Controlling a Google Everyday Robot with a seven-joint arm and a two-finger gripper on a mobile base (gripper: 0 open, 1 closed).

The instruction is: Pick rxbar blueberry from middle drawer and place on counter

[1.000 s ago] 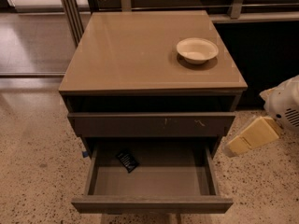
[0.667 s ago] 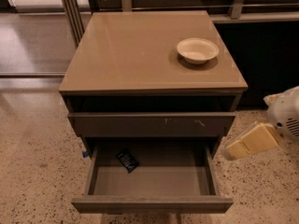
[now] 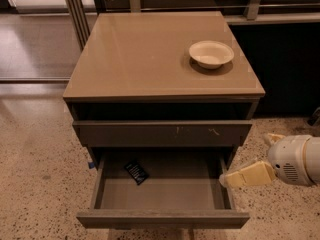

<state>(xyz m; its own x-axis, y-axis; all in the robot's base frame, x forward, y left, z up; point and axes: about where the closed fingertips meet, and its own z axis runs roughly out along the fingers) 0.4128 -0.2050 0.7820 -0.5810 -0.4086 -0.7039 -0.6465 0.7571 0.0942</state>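
At the right side of the cabinet, in the camera view, the gripper [image 3: 248,163] is now sitting lower and more to the left than one second ago. It has come from beside the scratched upper drawer front [image 3: 160,133] down to the height of the middle drawer [image 3: 172,191], and more of its white wrist is showing. The bar, the bowl and both drawers are lying just as before.

The two cream fingers [image 3: 248,174] are standing apart, so the gripper is spread open and is carrying nothing. The long finger is pointing left, and its tip is reaching the right wall of the middle drawer. Whether it is touching the wall, I cannot tell.

The middle drawer is standing pulled out toward the camera, with its front edge close to the bottom of the picture. Speckled floor [image 3: 40,164] is lying open to the left and right of the cabinet.

The rxbar blueberry [image 3: 136,172] is lying flat and turned at an angle inside the middle drawer, in the back left part, well apart from the gripper. The rest of the grey drawer bottom is showing bare. On the counter [image 3: 150,59], a white bowl [image 3: 211,53] is sitting near the right edge, about midway between front and back, and nothing is lying in it.
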